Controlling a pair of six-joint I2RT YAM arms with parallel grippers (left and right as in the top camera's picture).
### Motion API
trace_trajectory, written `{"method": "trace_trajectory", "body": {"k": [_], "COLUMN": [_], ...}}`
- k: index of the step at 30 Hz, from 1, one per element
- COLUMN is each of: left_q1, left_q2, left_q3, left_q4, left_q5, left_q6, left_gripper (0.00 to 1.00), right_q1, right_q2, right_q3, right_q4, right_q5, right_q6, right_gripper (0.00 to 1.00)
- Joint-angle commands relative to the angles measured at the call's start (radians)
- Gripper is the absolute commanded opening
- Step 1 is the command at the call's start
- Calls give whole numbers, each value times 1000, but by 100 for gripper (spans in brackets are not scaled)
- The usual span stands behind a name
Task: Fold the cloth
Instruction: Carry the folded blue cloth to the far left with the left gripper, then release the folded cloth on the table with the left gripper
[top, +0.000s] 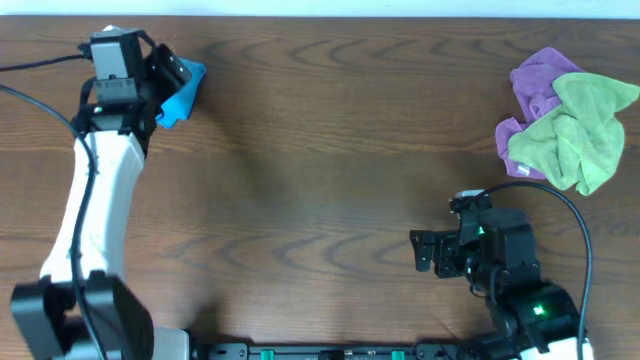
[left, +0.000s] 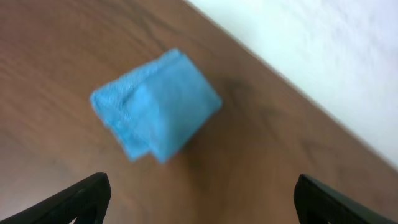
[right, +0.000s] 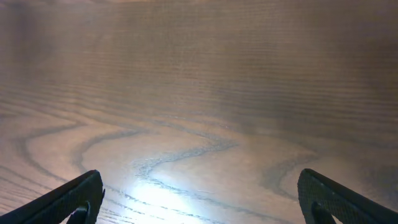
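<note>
A blue cloth, folded into a small square, lies at the table's far left corner. In the left wrist view the blue cloth lies flat on the wood, apart from the fingers. My left gripper is open and empty, hovering high above the table; in the overhead view the left gripper partly covers the cloth. My right gripper is open and empty over bare wood; in the overhead view the right gripper is at the front right.
A crumpled purple cloth and a crumpled green cloth lie heaped together at the far right. The table's far edge meets a white wall just behind the blue cloth.
</note>
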Motion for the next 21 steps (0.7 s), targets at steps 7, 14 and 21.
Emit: {"method": "trace_trajectory", "body": {"k": [7, 14, 21], "left_q1": [3, 3, 3], "left_q2": [-233, -467, -660], "left_q3": [23, 23, 22], "left_q4": [-177, -341, -630], "left_q5": [51, -40, -53], "left_q6": [92, 137, 138], "left_gripper": [95, 95, 95], "right_q1": [-9, -9, -9], "right_q2": [-3, -3, -3], "right_q3": [-2, -2, -2], "right_q4": [-1, -1, -1], "right_q5": [-4, -4, -4], "right_q6": [16, 16, 16], "right_gripper": [99, 99, 99]}}
